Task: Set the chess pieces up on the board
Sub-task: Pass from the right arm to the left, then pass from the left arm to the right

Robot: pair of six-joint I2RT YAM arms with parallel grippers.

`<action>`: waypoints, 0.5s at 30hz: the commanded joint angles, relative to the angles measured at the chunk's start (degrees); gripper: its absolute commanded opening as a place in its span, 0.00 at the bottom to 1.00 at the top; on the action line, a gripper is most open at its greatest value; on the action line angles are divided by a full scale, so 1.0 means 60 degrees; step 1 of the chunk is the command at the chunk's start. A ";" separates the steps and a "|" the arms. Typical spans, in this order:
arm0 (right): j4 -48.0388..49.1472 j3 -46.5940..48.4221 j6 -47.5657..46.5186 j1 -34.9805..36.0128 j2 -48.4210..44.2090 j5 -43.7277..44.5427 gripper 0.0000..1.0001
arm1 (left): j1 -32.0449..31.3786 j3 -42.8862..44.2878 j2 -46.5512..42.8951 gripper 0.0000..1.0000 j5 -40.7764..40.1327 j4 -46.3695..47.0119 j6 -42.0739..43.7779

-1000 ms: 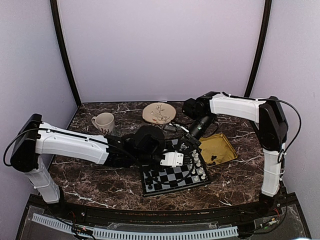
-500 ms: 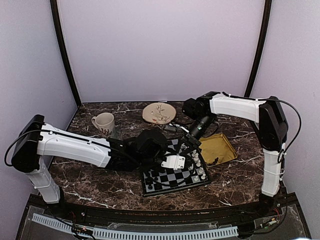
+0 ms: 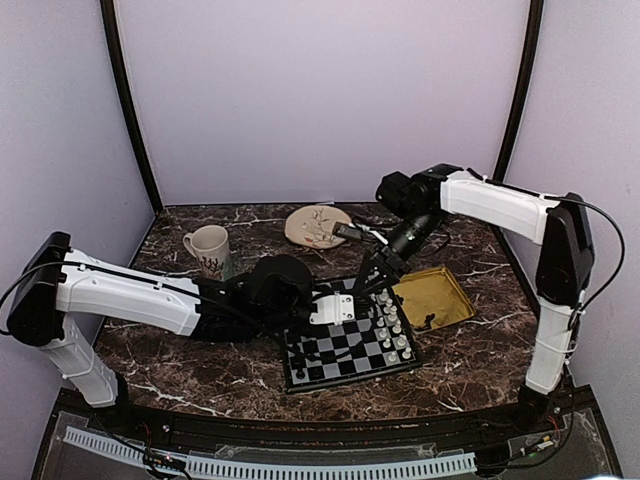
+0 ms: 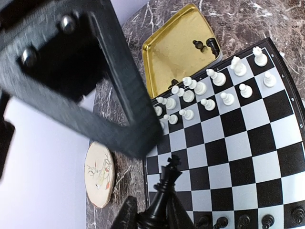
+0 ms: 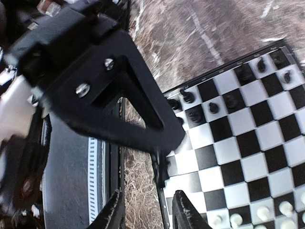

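Over the board (image 4: 248,143), the left gripper (image 4: 155,217) clamps one tall black chess piece (image 4: 169,179). Fingers of the right gripper (image 5: 148,200) stand apart, empty. Beyond, the yellow tray (image 4: 176,52) contains two black pieces (image 4: 205,45). Contents of the mug (image 3: 208,245): cannot tell.

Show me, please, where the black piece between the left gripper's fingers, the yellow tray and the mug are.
black piece (image 4: 166,188), left wrist view, on its body under the crown.
yellow tray (image 4: 176,52), left wrist view, on the bare floor.
mug (image 3: 210,250), top external view, on its outer wall.
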 commanded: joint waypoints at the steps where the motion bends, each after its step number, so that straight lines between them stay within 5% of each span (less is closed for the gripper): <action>1: -0.0124 0.0976 0.0329 -0.0505 -0.0835 0.0376 0.36 | 0.0351 -0.0663 -0.1018 0.06 -0.0066 0.0536 -0.1591; 6: 0.0029 0.1811 0.0753 -0.0818 -0.1186 0.0952 0.38 | 0.0982 -0.1394 -0.1822 0.06 0.1154 0.1079 -0.3657; 10: 0.1872 0.1421 0.2190 -0.1145 -0.1644 0.1791 0.45 | 0.1770 -0.1696 -0.2349 0.07 0.3246 0.1630 -0.5819; 11: 0.2612 0.1031 0.2840 -0.1398 -0.1740 0.1790 0.55 | 0.1948 -0.1742 -0.2451 0.08 0.3714 0.1905 -0.6300; 13: 0.3539 0.0880 0.3796 -0.1950 -0.1686 0.1260 0.96 | 0.2236 -0.1906 -0.2577 0.08 0.4477 0.2667 -0.7279; 15: 0.3439 0.1330 0.3792 -0.2214 -0.1313 0.0511 1.00 | 0.2410 -0.1924 -0.2469 0.09 0.5097 0.3261 -0.8076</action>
